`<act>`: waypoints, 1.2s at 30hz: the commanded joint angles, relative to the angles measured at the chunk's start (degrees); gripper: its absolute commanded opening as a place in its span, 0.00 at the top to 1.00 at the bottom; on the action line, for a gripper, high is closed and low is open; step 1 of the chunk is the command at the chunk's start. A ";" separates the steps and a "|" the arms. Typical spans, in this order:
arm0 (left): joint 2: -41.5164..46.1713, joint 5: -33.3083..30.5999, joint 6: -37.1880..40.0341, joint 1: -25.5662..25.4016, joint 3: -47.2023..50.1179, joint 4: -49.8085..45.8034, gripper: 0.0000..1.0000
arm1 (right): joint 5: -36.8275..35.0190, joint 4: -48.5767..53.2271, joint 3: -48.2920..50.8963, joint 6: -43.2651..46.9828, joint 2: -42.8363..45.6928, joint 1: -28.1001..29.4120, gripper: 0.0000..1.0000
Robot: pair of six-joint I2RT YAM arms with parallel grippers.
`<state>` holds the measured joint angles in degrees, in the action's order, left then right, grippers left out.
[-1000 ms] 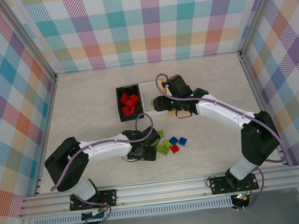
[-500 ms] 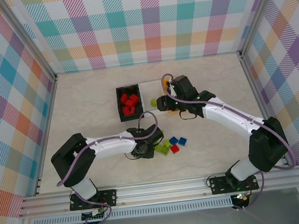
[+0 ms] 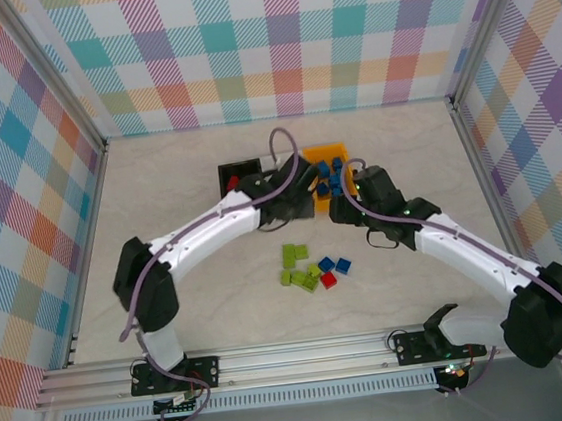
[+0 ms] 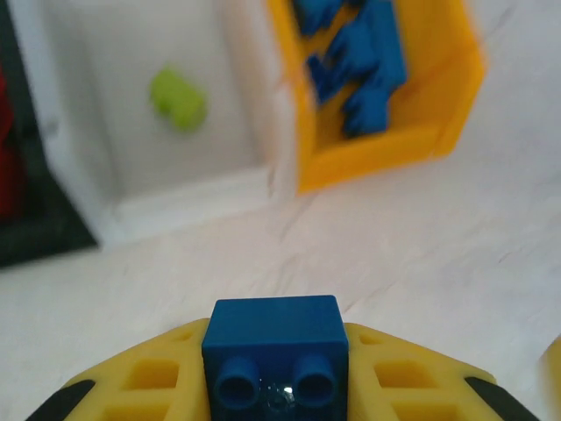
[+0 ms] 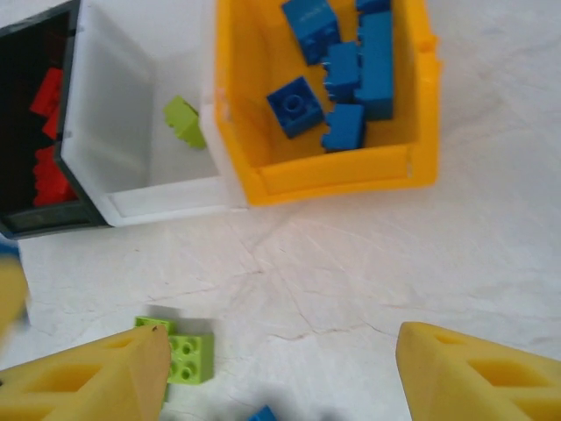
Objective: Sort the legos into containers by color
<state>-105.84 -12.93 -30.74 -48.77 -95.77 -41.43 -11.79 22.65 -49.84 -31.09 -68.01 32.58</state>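
My left gripper (image 4: 272, 364) is shut on a blue lego (image 4: 272, 338), held just in front of the white bin (image 4: 193, 189) and the orange-yellow bin (image 4: 368, 153). From above, the left gripper (image 3: 302, 190) hangs by these containers. The orange-yellow bin (image 5: 333, 171) holds several blue legos (image 5: 351, 61); the white bin (image 5: 105, 114) holds one lime green lego (image 5: 184, 121). Red legos (image 5: 44, 132) lie in the black bin (image 5: 44, 215). My right gripper (image 5: 280, 377) is open over bare table, a green lego (image 5: 188, 358) by its left finger.
Loose green legos (image 3: 294, 254), two blue ones (image 3: 335, 264) and a red one (image 3: 329, 280) lie in a cluster at the table's middle. My right gripper (image 3: 341, 206) hovers just near of the orange-yellow bin (image 3: 327, 149), close beside the left one. The black bin (image 3: 238, 167) stands leftmost.
My left gripper shut on a blue lego at the pile and swung it up to the bins. My right arm drew back from the bins toward the near side.
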 commanded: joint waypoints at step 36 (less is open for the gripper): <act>11.80 -0.98 -2.22 2.39 9.13 6.69 0.01 | 14.91 13.15 5.05 5.66 -4.03 2.22 0.29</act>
<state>-100.40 -11.07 -31.92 -46.35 -94.83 -37.30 0.21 32.49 -45.54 -27.81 -71.42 33.39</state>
